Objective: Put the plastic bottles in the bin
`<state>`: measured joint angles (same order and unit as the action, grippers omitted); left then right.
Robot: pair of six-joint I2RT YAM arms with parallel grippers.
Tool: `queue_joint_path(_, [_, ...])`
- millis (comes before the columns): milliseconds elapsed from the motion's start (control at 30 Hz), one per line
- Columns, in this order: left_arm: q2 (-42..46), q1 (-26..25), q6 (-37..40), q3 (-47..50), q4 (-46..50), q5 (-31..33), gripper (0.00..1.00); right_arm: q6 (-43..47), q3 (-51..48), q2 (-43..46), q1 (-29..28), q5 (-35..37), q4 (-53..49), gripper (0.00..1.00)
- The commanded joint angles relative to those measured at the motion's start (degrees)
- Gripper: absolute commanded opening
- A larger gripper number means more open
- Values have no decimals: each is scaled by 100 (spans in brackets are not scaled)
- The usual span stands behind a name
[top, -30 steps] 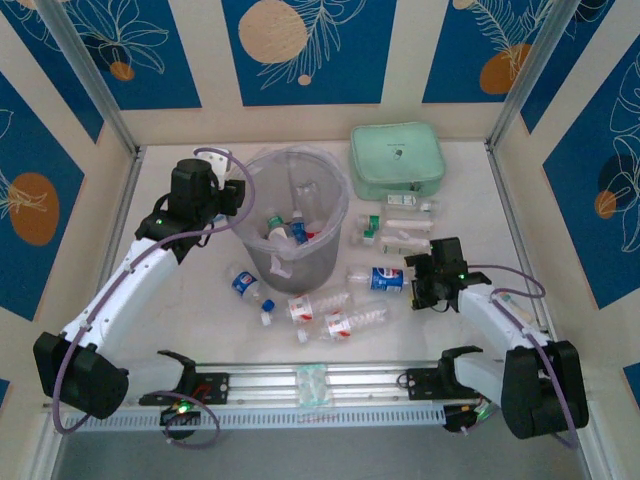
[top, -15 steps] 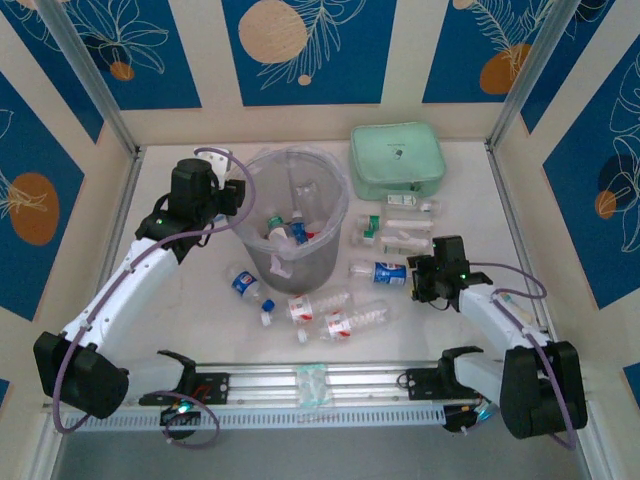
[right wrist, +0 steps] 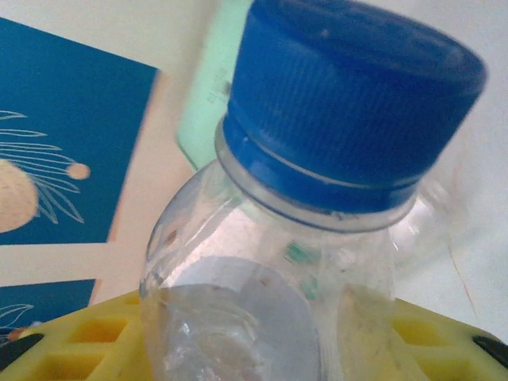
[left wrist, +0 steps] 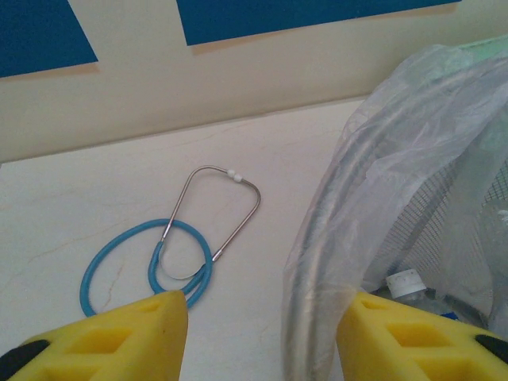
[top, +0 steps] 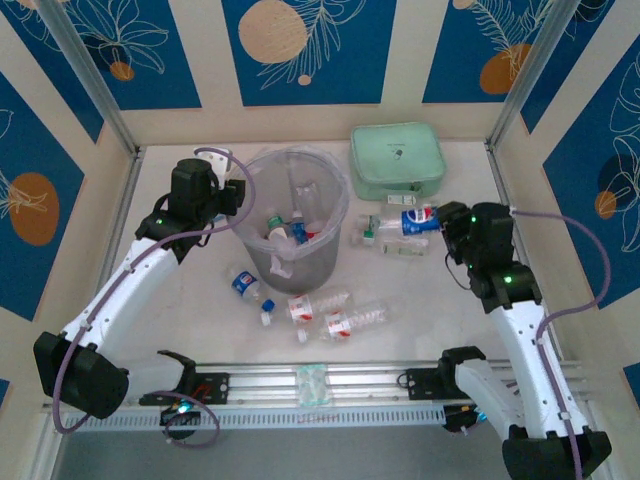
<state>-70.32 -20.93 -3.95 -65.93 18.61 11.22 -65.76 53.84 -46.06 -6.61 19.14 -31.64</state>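
Right pincer (top: 442, 222) clamped on a blue-capped bottle (right wrist: 317, 198), held right of the bin (top: 312, 262).
Carry it left, likely higher since height is unclear from above, releasing only over the opening.

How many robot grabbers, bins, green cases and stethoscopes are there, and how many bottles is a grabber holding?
grippers: 2, the left gripper and the right gripper
bin: 1
mint green zip case: 1
stethoscope: 1
blue-capped plastic bottle held in the right gripper: 1
total: 6
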Motion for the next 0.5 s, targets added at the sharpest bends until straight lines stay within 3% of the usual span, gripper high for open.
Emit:
queue_joint_path(0, [-49, -45, 113, 74, 319, 143, 51, 1511, 632, -289, -3, 354, 281, 33])
queue_joint_path(133, [-47, -43, 145, 79, 321, 170, 52, 2199, 1498, -772, -78, 186, 677, 32])
queue_joint_path(267, [-60, -43, 122, 69, 327, 146, 52, 2614, 2491, -1473, -362, -690, 1072, 31])
queue_joint_path(467, [-32, -43, 151, 76, 328, 222, 52, 4110, 3760, -2513, -2159, -382, 1133, 30])
